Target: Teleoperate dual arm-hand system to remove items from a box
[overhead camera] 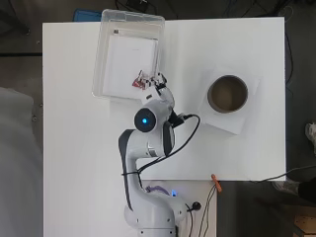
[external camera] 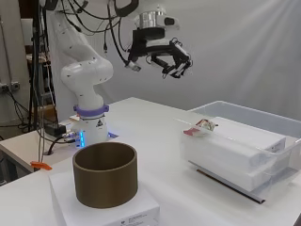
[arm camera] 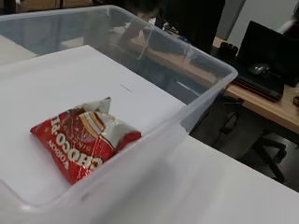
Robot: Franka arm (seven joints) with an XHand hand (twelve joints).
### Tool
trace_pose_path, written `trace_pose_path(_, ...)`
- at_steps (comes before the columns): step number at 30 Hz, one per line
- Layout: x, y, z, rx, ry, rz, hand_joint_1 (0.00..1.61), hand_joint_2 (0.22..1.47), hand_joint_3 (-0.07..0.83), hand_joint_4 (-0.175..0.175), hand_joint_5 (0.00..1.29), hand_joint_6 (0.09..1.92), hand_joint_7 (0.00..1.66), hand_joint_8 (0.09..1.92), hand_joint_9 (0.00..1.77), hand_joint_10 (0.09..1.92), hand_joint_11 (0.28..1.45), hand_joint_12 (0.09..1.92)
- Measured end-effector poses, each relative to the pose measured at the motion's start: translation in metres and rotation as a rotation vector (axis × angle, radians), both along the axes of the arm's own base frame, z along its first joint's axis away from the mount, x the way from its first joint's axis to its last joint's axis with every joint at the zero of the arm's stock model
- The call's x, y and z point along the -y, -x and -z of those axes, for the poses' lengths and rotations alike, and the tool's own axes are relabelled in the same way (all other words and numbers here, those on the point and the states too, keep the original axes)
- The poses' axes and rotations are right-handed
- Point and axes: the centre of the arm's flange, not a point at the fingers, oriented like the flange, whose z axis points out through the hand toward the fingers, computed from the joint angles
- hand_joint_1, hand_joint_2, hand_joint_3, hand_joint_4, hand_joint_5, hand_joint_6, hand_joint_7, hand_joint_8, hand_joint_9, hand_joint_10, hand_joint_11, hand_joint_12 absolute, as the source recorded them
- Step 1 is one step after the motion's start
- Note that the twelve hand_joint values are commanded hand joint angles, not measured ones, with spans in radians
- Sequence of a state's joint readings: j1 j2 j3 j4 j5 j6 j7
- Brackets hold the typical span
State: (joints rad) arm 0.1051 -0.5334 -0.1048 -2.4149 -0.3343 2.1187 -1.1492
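A white bench (overhead camera: 89, 163) carries a clear plastic box (overhead camera: 100, 54) at its far edge. A red snack packet (arm camera: 84, 140) lies inside on white packaging (near the box's corner). The hand (external camera: 171, 61) hangs high above, fingers curled, grasping nothing. A brown cylinder (external camera: 105, 174) stands well apart.

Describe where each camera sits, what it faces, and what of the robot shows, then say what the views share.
Overhead: above the table, looking straight down; the arm reaches from the bottom toward the bin, hand at the bin's near corner.
Side: across the table, cylinder nearest; arm at left, hand high, fingers curled, holding nothing.
Wrist: looks down past the bin's rim at the red packet; no hand shows.
Shared: all three show bin and packet.
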Motion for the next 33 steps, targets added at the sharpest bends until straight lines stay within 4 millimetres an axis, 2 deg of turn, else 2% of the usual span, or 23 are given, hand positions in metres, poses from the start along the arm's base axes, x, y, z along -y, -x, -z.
trace_pose_path(1,0.006,0.007,0.003,-0.007,0.003,0.012,0.70,0.99,-0.016,0.015,0.48,0.42,0.72,0.80,0.88,1.01,0.59,1.21)
trace_pose_path(2,0.010,0.013,0.010,-0.032,0.005,0.021,0.46,0.88,-0.017,0.004,0.26,0.22,0.40,0.45,0.53,0.63,0.48,0.76)
trace_pose_path(3,0.011,0.015,0.018,-0.069,0.003,0.028,0.34,0.83,-0.011,0.010,0.15,0.11,0.22,0.23,0.35,0.37,0.43,0.43)
trace_pose_path(4,0.013,0.015,0.025,-0.112,-0.004,0.039,0.28,0.82,-0.005,0.018,0.10,0.09,0.17,0.12,0.30,0.21,0.43,0.23)
trace_pose_path(5,0.014,0.012,0.029,-0.157,-0.011,0.051,0.25,0.82,-0.002,0.027,0.13,0.09,0.19,0.09,0.32,0.12,0.44,0.12)
trace_pose_path(8,0.012,-0.013,0.035,-0.245,-0.025,0.065,0.25,0.84,0.002,0.042,0.24,0.09,0.29,0.09,0.41,0.09,0.47,0.09)
trace_pose_path(10,0.008,-0.035,0.040,-0.275,-0.033,0.064,0.25,0.84,0.002,0.044,0.26,0.09,0.30,0.09,0.43,0.09,0.48,0.09)
trace_pose_path(12,0.003,-0.047,0.046,-0.301,-0.043,0.061,0.25,0.84,0.002,0.044,0.27,0.09,0.31,0.09,0.44,0.09,0.48,0.09)
trace_pose_path(14,0.000,-0.049,0.046,-0.306,-0.049,0.058,0.29,0.88,0.005,0.022,0.31,0.09,0.40,0.09,0.51,0.09,0.50,0.09)
trace_pose_path(16,-0.004,-0.052,0.039,-0.297,-0.043,0.043,0.30,0.90,0.003,0.006,0.29,0.09,0.41,0.09,0.51,0.09,0.50,0.09)
trace_pose_path(19,-0.012,-0.076,0.036,-0.299,-0.024,0.021,0.28,0.89,-0.001,-0.006,0.28,0.09,0.39,0.09,0.49,0.09,0.49,0.09)
trace_pose_path(21,-0.021,-0.106,0.057,-0.342,-0.002,0.007,0.27,0.89,-0.004,-0.014,0.28,0.09,0.40,0.09,0.50,0.09,0.49,0.09)
trace_pose_path(26,-0.044,-0.178,0.147,-0.469,0.054,-0.045,0.26,0.87,-0.008,-0.024,0.25,0.09,0.38,0.09,0.48,0.09,0.48,0.09)
trace_pose_path(27,-0.049,-0.189,0.158,-0.478,0.062,-0.060,0.26,0.87,-0.009,-0.023,0.25,0.09,0.38,0.09,0.48,0.09,0.48,0.09)
trace_pose_path(29,-0.056,-0.202,0.163,-0.474,0.074,-0.085,0.25,0.86,-0.010,-0.019,0.25,0.09,0.37,0.09,0.47,0.09,0.47,0.09)
trace_pose_path(33,-0.066,-0.190,0.154,-0.467,0.093,-0.115,0.21,0.86,-0.004,-0.019,0.26,0.09,0.42,0.09,0.53,0.09,0.48,0.09)
